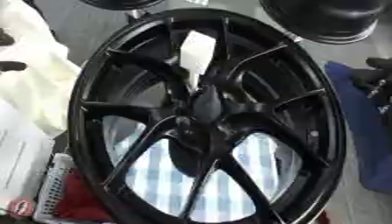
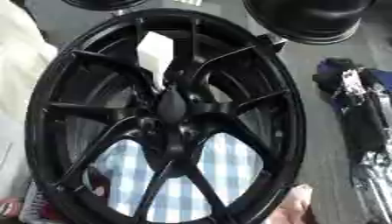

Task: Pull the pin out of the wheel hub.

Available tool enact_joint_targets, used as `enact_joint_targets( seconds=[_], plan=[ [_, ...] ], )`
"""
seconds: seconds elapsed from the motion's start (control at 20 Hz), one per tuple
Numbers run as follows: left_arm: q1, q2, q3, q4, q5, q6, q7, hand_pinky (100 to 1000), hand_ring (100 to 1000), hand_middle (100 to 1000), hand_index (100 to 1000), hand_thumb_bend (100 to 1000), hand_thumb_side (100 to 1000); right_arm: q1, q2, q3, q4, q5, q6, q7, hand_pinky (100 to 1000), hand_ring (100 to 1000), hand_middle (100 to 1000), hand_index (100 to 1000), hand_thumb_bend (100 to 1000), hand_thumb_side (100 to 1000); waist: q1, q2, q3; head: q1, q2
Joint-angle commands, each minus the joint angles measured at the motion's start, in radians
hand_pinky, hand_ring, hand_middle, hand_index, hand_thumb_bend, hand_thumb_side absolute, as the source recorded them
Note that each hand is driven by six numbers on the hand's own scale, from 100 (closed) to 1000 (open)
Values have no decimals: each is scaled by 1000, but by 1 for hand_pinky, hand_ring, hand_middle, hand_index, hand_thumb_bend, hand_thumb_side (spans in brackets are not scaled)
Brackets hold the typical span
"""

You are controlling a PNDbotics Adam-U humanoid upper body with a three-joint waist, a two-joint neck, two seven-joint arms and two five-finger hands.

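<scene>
A black multi-spoke wheel hub [image 1: 207, 118] lies nearly flat, face up, and fills both views. At its centre sits a dark oval part [image 1: 205, 104]; I cannot make out a pin there. My right hand [image 2: 337, 76] shows to the right of the rim, apart from it, over a blue cloth [image 1: 360, 131]. Its black and silver forearm [image 2: 366, 131] runs down to the lower right. How its fingers stand is not visible. My left hand shows only as dark fingertips at the left edge.
Another black wheel [image 1: 329, 17] lies at the top right. White cloth [image 1: 30, 74] hangs on the left, with my left hand's dark fingertips at its edge. A white basket [image 1: 50, 192] holding something red is at the lower left. Checked cloth [image 1: 161, 175] shows between the spokes. A pinkish shape [image 2: 295, 205] touches the lower rim.
</scene>
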Motion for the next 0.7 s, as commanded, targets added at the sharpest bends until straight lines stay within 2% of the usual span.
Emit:
enact_joint_targets(
  seconds=[0.05,0.35,0.7],
  plan=[
    [-9,12,4,-22,6,-5,0,634,854,634,734,100,804,-9,-7,-6,-17,-8,0,2,858,734,529,735,100,653,4,-24,1,1,-12],
    [-12,18,4,-22,8,-6,0,634,854,634,735,100,801,-10,-3,-6,-17,-11,1,1,859,735,530,735,100,655,5,-25,1,0,-11],
    [-22,77,3,-22,2,-15,-1,635,853,635,736,100,790,0,-8,-5,-17,-5,2,1,859,735,529,735,100,654,8,-29,-3,-4,-2]
  ],
)
